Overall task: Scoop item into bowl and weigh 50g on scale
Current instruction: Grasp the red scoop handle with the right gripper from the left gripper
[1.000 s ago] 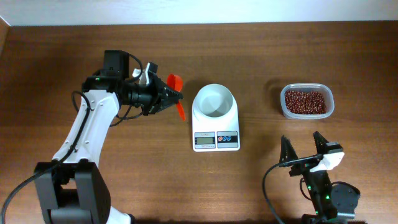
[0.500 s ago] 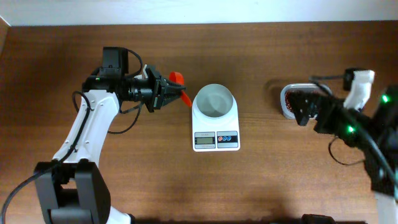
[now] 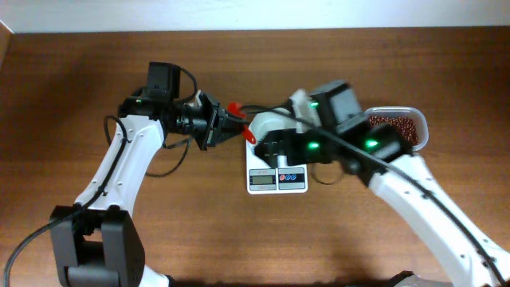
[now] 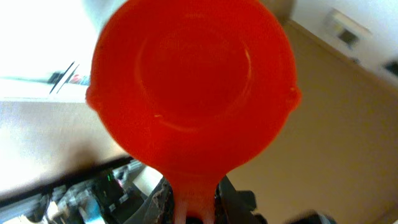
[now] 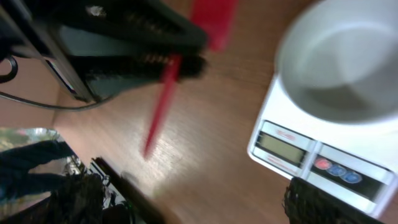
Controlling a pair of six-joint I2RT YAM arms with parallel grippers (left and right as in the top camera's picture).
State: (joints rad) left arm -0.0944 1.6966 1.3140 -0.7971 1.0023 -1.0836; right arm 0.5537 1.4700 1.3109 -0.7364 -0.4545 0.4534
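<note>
1. My left arm [image 3: 127,159] reaches in from the left side of the brown table [image 3: 199,231].
2. My left pincer [image 3: 225,122] is closed tight on the handle of a red scoop [image 4: 193,81]. In my left wrist view the round cup of the scoop fills most of the picture. Its handle runs down between my dark fingers [image 4: 158,200].
3. From above, the scoop is up in the air, just beside the left edge of the bowl [image 5: 339,68]. I cannot tell if they touch.
4. The small white bowl sits on top of the scale [image 3: 276,179], near the middle of the table. Its inside looks plain and white.
5. The scale is flat and white. It has a grey display [image 5: 280,147], and next to that a red button [image 5: 321,164] and two blue buttons [image 5: 341,170].
6. My right pincer [image 5: 196,193] is wide open and holds nothing. It hangs over the scale, and from above my right arm hides part of the bowl. My right wrist view is blurry.
7. The little red-brown beans [image 3: 401,123] lie in a clear plastic tub [image 3: 421,127] on the right, well apart from the bowl. My right arm covers the tub's left side.
</note>
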